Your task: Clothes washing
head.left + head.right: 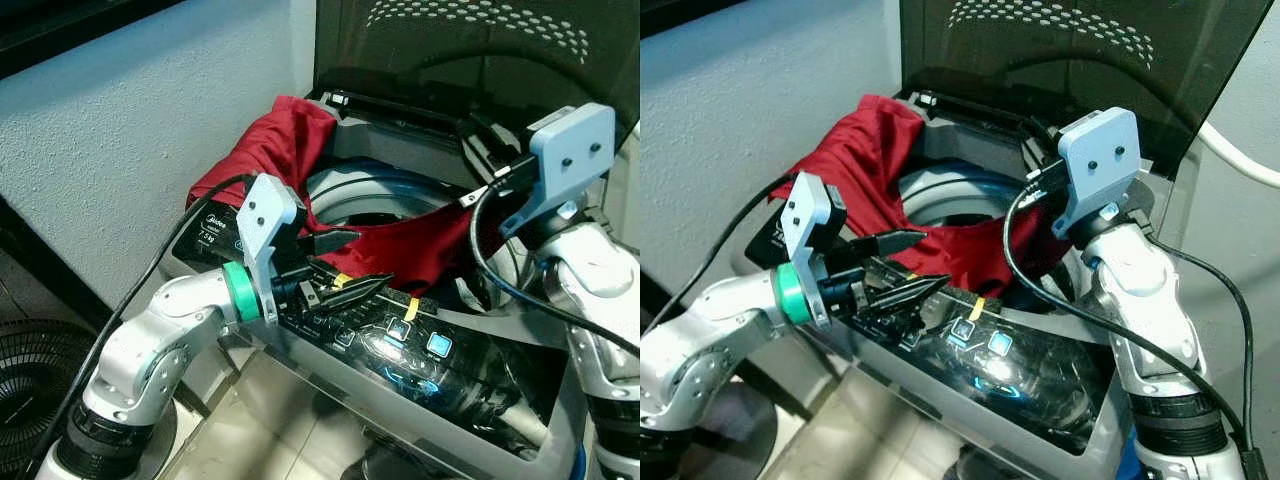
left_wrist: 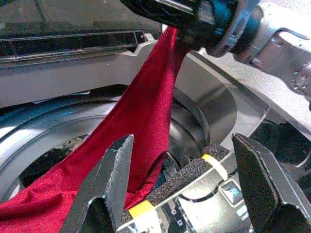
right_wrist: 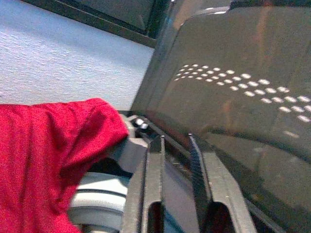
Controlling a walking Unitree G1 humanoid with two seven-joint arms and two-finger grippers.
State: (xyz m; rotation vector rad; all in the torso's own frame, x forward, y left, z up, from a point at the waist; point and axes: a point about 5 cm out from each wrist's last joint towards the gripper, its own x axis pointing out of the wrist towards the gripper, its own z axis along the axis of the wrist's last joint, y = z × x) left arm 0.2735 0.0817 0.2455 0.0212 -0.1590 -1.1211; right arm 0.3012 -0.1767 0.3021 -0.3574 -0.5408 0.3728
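A soft red cloth (image 1: 290,150) drapes over the washing machine (image 1: 450,390) rim into the round steel drum (image 2: 53,141). The left gripper (image 1: 345,262), fingers spread and empty, hovers at the glossy control panel (image 1: 410,340). The right gripper (image 3: 175,160), fingers nearly closed on the cloth, sits beside the raised dark lid (image 3: 243,73).

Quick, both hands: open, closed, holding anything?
Left hand: open, empty, over the washer's control panel.
Right hand: fingers nearly shut; the left wrist view shows the red garment pinched in it.

A pale, rough-textured wall (image 1: 130,110) spans nine to eleven o'clock; a round black fan grille (image 1: 30,390) sits at seven o'clock
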